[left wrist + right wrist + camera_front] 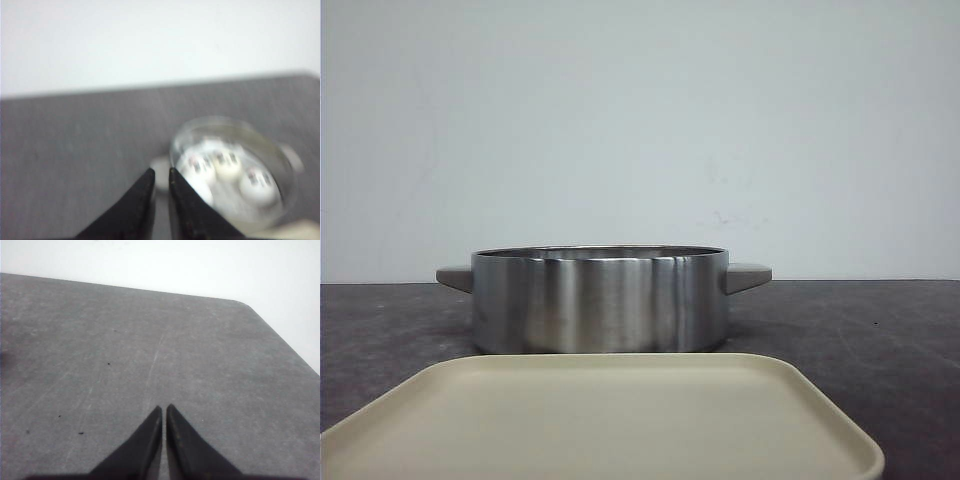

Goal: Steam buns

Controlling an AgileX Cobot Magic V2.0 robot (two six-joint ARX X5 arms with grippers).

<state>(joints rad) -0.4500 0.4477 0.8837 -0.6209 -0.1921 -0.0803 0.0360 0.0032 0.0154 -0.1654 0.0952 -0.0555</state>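
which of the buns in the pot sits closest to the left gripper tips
The bun nearest the left gripper in the left wrist view, face stripes showing. The middle bun and the far-side one in the steel pot lie further off.

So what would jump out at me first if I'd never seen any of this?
Probably the shiny steel pot with side handles, mid-table on the dark tabletop, just behind a cream square tray. From the left wrist view, blurry white buns with little dark faces sit inside that pot. Both black grippers, left and right, hang nearly closed, holding nothing.
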